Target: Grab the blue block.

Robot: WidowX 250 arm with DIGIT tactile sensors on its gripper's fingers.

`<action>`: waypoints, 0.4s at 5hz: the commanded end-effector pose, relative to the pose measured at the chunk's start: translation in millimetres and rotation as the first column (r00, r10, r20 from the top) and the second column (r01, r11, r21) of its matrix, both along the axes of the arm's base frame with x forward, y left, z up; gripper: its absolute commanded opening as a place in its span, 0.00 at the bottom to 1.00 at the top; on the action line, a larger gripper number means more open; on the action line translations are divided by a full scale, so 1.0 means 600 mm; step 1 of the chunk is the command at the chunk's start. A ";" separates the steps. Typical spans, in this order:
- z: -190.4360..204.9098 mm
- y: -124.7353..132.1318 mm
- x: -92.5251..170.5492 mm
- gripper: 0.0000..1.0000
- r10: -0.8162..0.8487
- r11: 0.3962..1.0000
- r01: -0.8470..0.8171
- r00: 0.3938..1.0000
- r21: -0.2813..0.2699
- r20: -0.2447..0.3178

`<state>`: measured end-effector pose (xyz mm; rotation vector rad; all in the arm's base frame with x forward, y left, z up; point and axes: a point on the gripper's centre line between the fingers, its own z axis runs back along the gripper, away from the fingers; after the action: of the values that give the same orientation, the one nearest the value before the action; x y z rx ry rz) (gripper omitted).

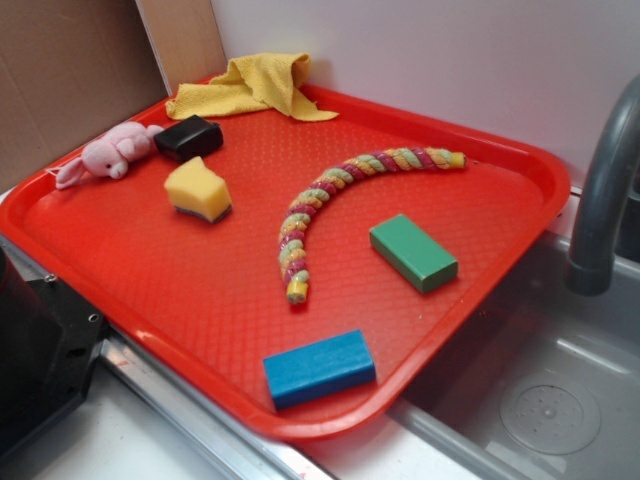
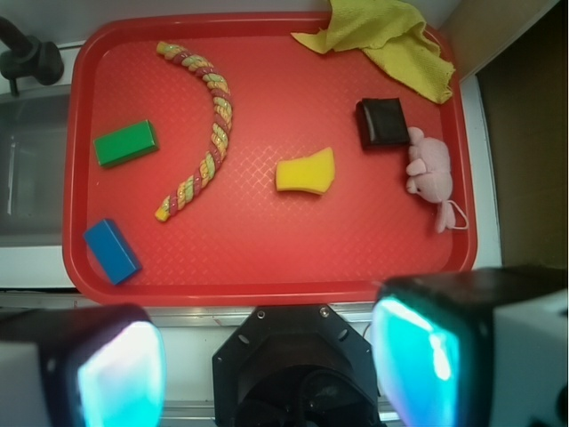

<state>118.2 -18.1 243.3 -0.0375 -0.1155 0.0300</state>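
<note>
The blue block (image 1: 320, 368) lies flat near the front rim of the red tray (image 1: 180, 290), untouched. From the wrist view it shows at the tray's lower left corner as the blue block (image 2: 112, 251). My gripper (image 2: 267, 360) hangs high above the counter outside the tray's near edge, its two fingers spread wide with nothing between them. It is far from the block, which lies up and to the left of it in the wrist view. In the exterior view only a black part of the arm (image 1: 40, 360) shows at the lower left.
On the tray also lie a green block (image 1: 413, 253), a braided rope toy (image 1: 330, 200), a yellow sponge wedge (image 1: 198, 189), a black block (image 1: 188, 137), a pink plush (image 1: 108, 153) and a yellow cloth (image 1: 255, 88). A sink (image 1: 540, 390) with a grey faucet (image 1: 605, 190) adjoins the tray's right side.
</note>
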 end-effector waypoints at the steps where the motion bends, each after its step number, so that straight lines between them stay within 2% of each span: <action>1: 0.000 0.000 0.000 1.00 0.000 1.000 0.000 1.000 0.000 0.000; 2: -0.083 -0.054 0.013 1.00 -0.142 0.986 0.146 0.988 0.081 -0.053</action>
<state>123.5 -48.3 188.8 0.0339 -0.0396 -0.1072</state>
